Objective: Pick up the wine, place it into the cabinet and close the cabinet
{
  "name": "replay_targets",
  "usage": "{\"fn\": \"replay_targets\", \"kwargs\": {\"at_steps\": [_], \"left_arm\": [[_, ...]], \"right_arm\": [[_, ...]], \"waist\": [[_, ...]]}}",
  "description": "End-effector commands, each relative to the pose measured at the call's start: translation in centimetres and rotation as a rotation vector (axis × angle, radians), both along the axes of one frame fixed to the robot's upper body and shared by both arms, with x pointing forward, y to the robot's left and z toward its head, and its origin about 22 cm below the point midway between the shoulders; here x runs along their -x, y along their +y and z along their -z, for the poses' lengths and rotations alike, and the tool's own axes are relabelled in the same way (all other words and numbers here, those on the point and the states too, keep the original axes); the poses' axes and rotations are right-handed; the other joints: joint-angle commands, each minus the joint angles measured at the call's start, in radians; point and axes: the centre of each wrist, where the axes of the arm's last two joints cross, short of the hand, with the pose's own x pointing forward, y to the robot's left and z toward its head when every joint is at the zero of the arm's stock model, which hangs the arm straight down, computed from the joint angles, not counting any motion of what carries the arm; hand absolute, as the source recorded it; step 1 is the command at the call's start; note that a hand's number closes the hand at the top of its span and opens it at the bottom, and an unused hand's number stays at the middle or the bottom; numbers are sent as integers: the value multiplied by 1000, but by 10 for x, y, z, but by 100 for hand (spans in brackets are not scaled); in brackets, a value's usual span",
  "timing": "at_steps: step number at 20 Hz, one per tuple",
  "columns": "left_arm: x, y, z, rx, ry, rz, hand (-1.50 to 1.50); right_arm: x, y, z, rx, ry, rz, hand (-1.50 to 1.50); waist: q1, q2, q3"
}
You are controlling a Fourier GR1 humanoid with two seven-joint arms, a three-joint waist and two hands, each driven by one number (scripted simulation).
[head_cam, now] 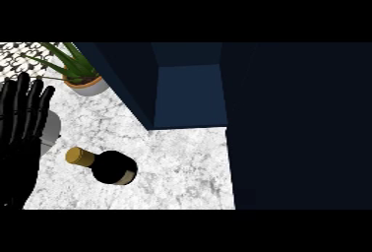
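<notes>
Left hand (22, 110) at the view's left edge, fingers straight and pointing up, spread a little, nothing in it. It's resting there, well clear of the bottle. Black shape below it runs down the left edge toward the bottom; can't separate forearm from shadow there. Right hand doesn't show anywhere.

Wine bottle (109, 166) stands on the marble counter (181, 167), seen almost from above: dark body, tan band near the base, gold-capped neck (78, 156) leaning toward upper left in the view. Nothing touching it. It sits near the counter's front, right of the left hand, with bare marble between them.

Grey rounded object (52, 129) just right of the hand's fingers, partly hidden by them; can't tell what it is.

Further back, the cabinet (189, 96): dark blue, open, lighter blue inner face visible, its lower edge meeting the counter behind and to the right of the bottle. Open door (123, 83) comes out toward the front, on the right. Whole right side of the view is a dark blue panel (305, 128).

Far left corner: potted plant (81, 74), green spiky leaves in a light grey pot, on the counter just left of the cabinet. Patterned tile (22, 54) behind it.
</notes>
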Motion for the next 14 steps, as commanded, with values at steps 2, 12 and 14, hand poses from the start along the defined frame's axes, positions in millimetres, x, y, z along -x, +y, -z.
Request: {"fn": "replay_targets", "kwargs": {"at_steps": [2, 12, 14], "left_arm": [[-11, -13, -15, -43, -18, 60, -150], [-31, -24, 10, 325, 235, 266, -150], [-24, -29, 5, 338, 256, 236, -150]], "right_arm": [[1, -12, 7, -37, -23, 5, -150], [37, -12, -7, -25, 190, -276, -150], [56, -11, -14, -34, 196, -285, -150]], "waist": [[26, -7, -39], [29, -9, -40], [28, -10, -40]]}}
